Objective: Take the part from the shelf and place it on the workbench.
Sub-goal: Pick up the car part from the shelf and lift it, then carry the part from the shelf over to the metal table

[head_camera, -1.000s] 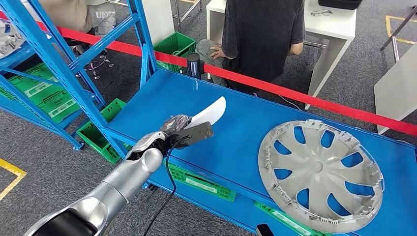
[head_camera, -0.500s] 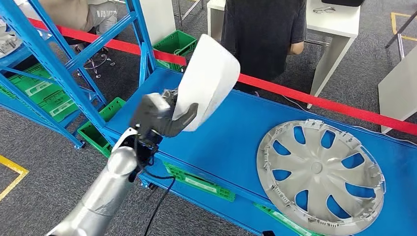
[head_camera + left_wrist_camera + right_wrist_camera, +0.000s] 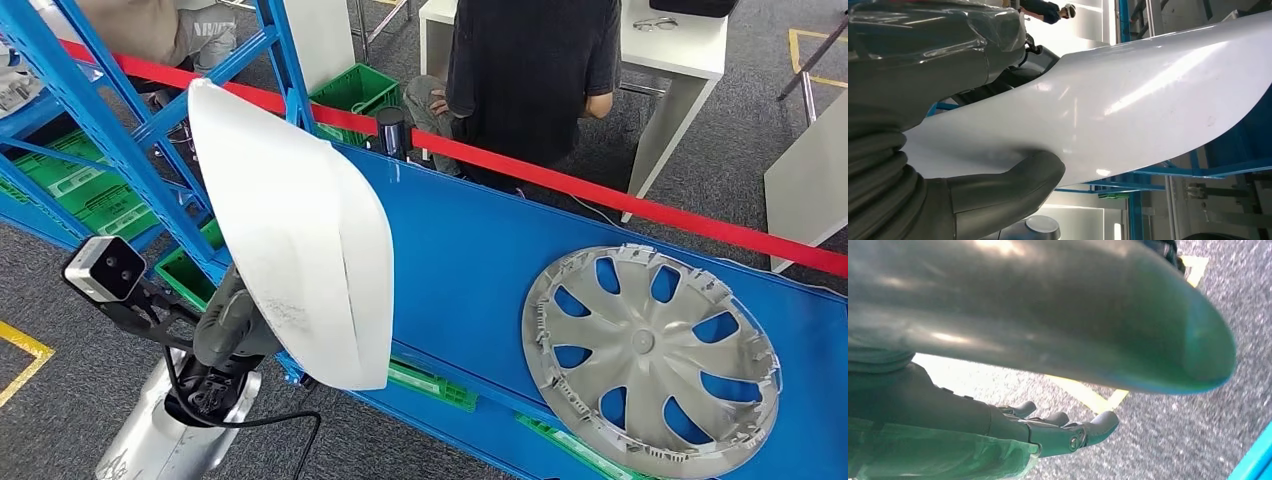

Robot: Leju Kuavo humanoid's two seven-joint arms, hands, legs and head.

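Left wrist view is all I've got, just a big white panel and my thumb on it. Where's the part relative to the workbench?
Observer: In the head view the white part is held up in the air by the left hand, over the near left corner of the blue workbench, not resting on it.
Operator: Anything already on the bench?
Observer: Yes, a silver wheel cover lies flat on the right part of the bench, apart from the white part.
Operator: And my right hand?
Observer: The right wrist view shows the right hand holding nothing, fingers loosely extended over grey floor.
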